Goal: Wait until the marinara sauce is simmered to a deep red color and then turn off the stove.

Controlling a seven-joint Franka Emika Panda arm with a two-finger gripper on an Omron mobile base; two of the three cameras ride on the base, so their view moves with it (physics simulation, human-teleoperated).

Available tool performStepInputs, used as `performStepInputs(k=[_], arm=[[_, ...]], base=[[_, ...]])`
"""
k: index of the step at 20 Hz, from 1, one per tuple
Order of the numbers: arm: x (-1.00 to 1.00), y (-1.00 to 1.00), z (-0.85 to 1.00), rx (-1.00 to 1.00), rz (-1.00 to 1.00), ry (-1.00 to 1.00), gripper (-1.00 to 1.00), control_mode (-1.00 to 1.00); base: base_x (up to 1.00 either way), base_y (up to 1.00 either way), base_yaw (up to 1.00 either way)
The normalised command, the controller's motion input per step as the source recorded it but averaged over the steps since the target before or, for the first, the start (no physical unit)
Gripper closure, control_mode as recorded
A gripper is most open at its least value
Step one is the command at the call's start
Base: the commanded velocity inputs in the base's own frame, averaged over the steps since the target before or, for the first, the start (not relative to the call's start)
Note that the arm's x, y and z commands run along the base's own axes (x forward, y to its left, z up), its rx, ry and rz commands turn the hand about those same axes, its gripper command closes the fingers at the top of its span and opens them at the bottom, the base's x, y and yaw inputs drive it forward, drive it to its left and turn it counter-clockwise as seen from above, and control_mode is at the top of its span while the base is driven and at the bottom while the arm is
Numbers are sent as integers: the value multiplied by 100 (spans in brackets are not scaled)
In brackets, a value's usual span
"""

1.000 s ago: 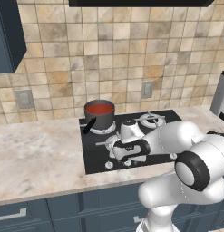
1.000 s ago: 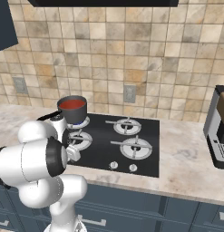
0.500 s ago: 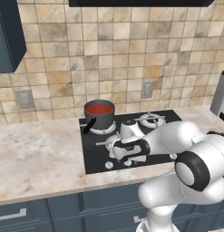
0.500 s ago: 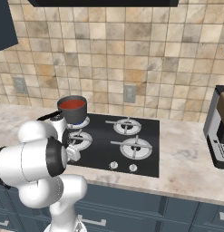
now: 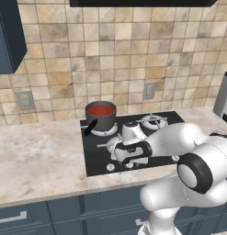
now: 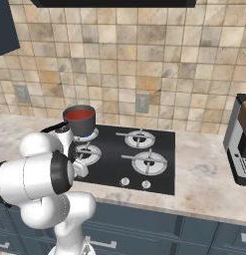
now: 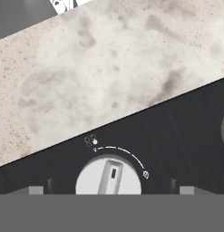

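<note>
Left base view: saucepan (image 5: 100,117) of marinara sauce (image 5: 100,110)

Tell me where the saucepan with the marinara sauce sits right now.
The saucepan sits on the stove's back-left burner near the tiled wall, seen from the left base view, with the marinara sauce inside and its black handle pointing toward the counter.

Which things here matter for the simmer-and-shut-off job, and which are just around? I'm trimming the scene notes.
Job: marinara sauce in saucepan; stove; knob under the open gripper.

Around: coffee machine; wall outlet; counter.
</note>
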Motion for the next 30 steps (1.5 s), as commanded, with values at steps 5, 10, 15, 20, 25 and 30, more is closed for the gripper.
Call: performStepInputs(k=[5, 10, 15, 20, 25, 30], arm=[[0, 0, 0, 0, 0, 0, -100, -100], [0, 0, 0, 0, 0, 0, -100, -100], [0, 0, 0, 0, 0, 0, -100, -100], [0, 0, 0, 0, 0, 0, -100, -100], [0, 0, 0, 0, 0, 0, -100, -100], [0, 0, 0, 0, 0, 0, -100, -100]], base=[[0, 0, 0], [0, 0, 0], [0, 0, 0], [0, 0, 0], [0, 0, 0], [0, 0, 0]])
